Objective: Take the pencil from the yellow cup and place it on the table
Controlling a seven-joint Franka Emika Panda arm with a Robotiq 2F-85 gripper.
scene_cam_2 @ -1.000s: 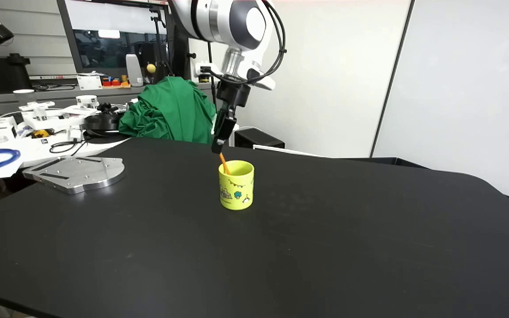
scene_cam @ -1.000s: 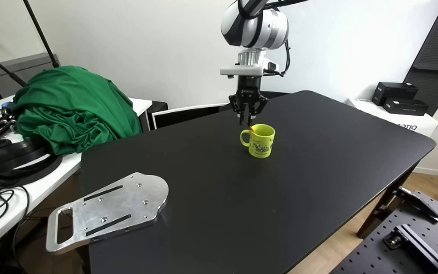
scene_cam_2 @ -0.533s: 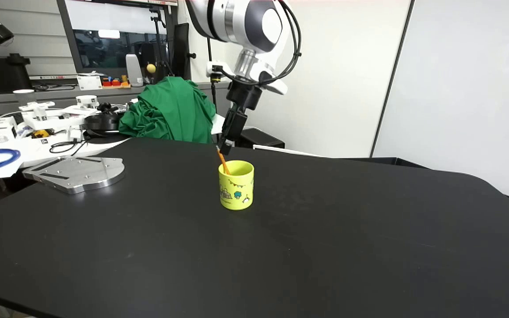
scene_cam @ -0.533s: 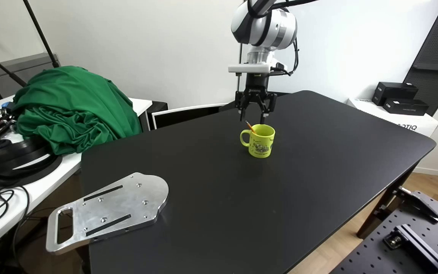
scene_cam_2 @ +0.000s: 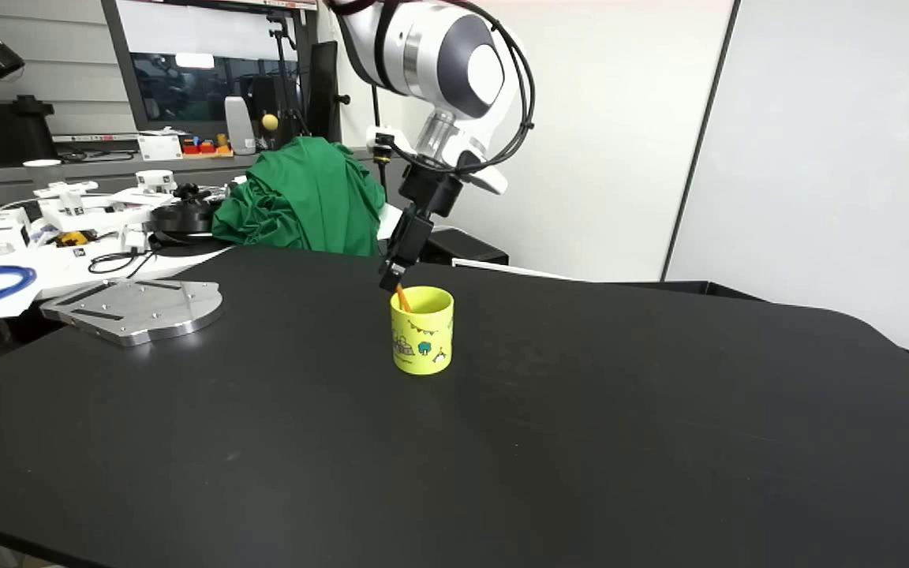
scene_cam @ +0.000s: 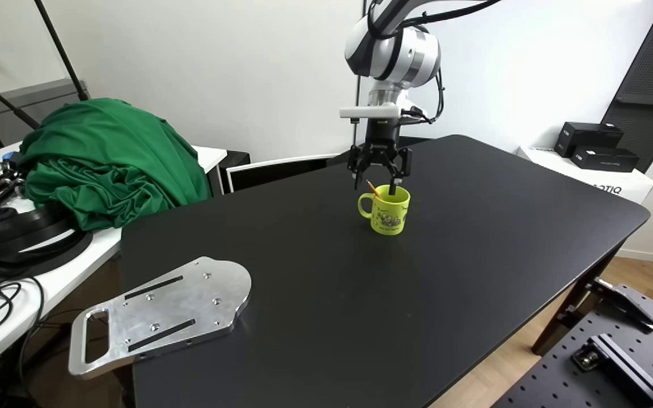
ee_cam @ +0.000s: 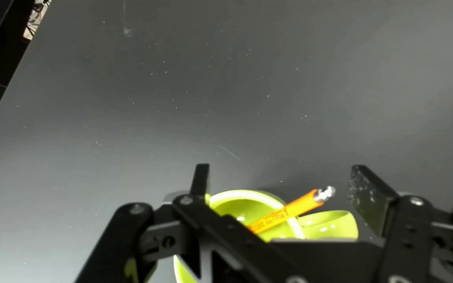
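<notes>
Your claw (ee_cam: 282, 182) has dropped, parted astride the pencil (ee_cam: 283, 214) — approach seemingly done; you've yet to grip, clear the yellow mug (scene_cam: 386, 220), reach the surface (scene_cam: 326, 317).

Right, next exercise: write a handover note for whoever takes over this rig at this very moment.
Pincer: open, jaws apart on either side of the orange pencil, not gripping.
Pencil: leaning in the yellow-green mug, upper end above the rim, handle side.
Mug: upright on the black tabletop.
Done: pincer positioned at the pencil; nothing lifted.
Left: close, lift the pencil out, lay it on the tabletop.
</notes>
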